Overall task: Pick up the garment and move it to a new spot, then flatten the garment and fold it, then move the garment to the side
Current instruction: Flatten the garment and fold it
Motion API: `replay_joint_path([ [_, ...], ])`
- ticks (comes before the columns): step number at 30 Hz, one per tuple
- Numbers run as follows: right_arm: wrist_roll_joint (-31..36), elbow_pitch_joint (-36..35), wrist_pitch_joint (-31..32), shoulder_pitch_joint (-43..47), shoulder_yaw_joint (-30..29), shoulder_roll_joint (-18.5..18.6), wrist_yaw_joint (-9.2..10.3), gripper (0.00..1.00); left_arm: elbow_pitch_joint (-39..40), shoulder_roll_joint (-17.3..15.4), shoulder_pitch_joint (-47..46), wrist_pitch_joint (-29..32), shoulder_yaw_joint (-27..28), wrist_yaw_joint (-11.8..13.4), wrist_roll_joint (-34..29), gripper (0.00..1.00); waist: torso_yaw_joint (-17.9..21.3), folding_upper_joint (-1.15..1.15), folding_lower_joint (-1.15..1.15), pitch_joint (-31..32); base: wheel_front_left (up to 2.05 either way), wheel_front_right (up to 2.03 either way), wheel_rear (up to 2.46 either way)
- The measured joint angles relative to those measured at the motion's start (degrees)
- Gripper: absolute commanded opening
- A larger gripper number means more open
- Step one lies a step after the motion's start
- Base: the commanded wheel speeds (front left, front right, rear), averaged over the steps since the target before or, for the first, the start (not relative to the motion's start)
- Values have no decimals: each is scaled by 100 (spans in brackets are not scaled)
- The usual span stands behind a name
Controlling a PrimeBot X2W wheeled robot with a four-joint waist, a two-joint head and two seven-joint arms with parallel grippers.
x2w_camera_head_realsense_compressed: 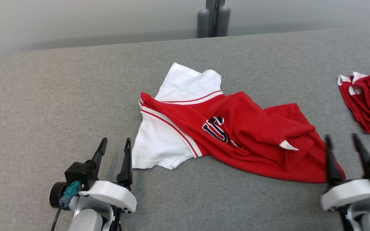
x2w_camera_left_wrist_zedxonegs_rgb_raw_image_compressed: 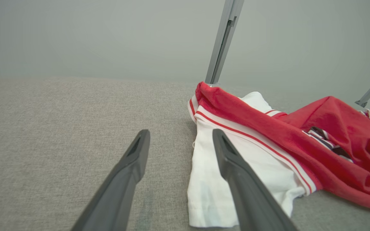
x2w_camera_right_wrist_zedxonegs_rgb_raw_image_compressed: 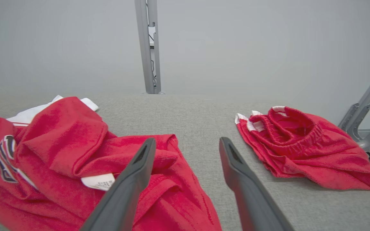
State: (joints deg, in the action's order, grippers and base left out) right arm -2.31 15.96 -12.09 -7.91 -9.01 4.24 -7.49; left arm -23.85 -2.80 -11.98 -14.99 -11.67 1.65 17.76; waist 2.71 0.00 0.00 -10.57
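The garment (x2w_camera_head_realsense_compressed: pixel 236 134) is a red shirt with white sleeves and dark lettering, lying crumpled in the middle of the grey table (x2w_camera_head_realsense_compressed: pixel 43 106). In the wrist views the garment (x2w_camera_left_wrist_zedxonegs_rgb_raw_image_compressed: pixel 268 141) (x2w_camera_right_wrist_zedxonegs_rgb_raw_image_compressed: pixel 59 150) is bunched, with a white label showing. My left gripper (x2w_camera_head_realsense_compressed: pixel 116 142) (x2w_camera_left_wrist_zedxonegs_rgb_raw_image_compressed: pixel 180 136) stands open just left of the white sleeve, nothing between its fingers. Over the garment's right hem, my right gripper (x2w_camera_head_realsense_compressed: pixel 340 139) (x2w_camera_right_wrist_zedxonegs_rgb_raw_image_compressed: pixel 186 144) is open too, its left finger above the red cloth, holding nothing.
A second red piece with an elastic waistband (x2w_camera_head_realsense_compressed: pixel 369 99) (x2w_camera_right_wrist_zedxonegs_rgb_raw_image_compressed: pixel 303 147) lies near the table's right edge. A grey post (x2w_camera_head_realsense_compressed: pixel 213 17) rises behind the far edge. Metal frame legs (x2w_camera_right_wrist_zedxonegs_rgb_raw_image_compressed: pixel 365 118) stand off to the right.
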Motion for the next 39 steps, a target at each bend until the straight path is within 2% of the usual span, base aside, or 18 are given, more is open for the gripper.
replay_joint_path([
  [1, -125, -104, 103, -7, 432, -12, -1, 100, 8, -1, -1, 0, -38, 11, 16, 100, -48, 0, 0, 2, 0, 0, 0],
  [5, -216, -74, 309, -54, 1238, 27, -1, 100, 42, 0, -10, 0, -133, 42, 69, 100, -185, 0, 0, -8, 0, 0, 0],
  [8, -269, 105, 378, -186, 1572, 123, -1, 100, 73, 0, -20, 0, -154, 75, 97, 100, -307, 0, 0, -33, 0, 0, 0],
  [11, -170, 309, 392, -320, 1670, 255, -1, 100, 89, -1, -22, 0, -162, 93, 101, 100, -388, 0, 0, -58, 0, 0, 0],
  [12, -130, 436, 412, -394, 1675, 292, -1, 73, 93, 0, -23, 0, -172, 94, 104, 100, -429, 0, 0, -72, 0, 0, 0],
  [13, -86, 565, 475, -463, 1683, 321, -1, 73, 97, 1, -25, 0, -181, 96, 105, 100, -473, 0, 0, -85, 0, 0, 0],
  [14, -30, 670, 509, -513, 1680, 345, -1, 44, 103, 2, -25, 0, -192, 100, 127, 100, -518, 0, 0, -96, 0, 0, 0],
  [17, -8, 893, 579, -677, 1613, 391, -1, 0, 144, 0, -30, 0, -198, 131, 174, 100, -654, 0, 0, -136, 0, 0, 0],
  [21, -34, 929, 662, -947, 1529, 522, -1, 0, 188, -2, -31, 0, -200, 152, 204, 100, -769, 0, 0, -209, 0, 0, 0],
  [28, 191, 934, 983, -1712, 1268, 1226, -1, 0, 266, -1, -86, 0, -286, 178, 274, 100, -886, 0, 0, -334, 0, 0, 0],
  [32, 352, 1054, 1165, -2358, 1351, 1631, -1, 0, 344, 0, -148, 0, -339, 192, 292, 100, -931, 0, 0, -452, 0, 0, 0],
  [39, 628, 1623, 1421, -3545, 1573, 2095, -2, 0, 443, 2, -311, 0, -546, 191, 314, 100, -1126, 0, 0, -705, 0, 0, 0],
])
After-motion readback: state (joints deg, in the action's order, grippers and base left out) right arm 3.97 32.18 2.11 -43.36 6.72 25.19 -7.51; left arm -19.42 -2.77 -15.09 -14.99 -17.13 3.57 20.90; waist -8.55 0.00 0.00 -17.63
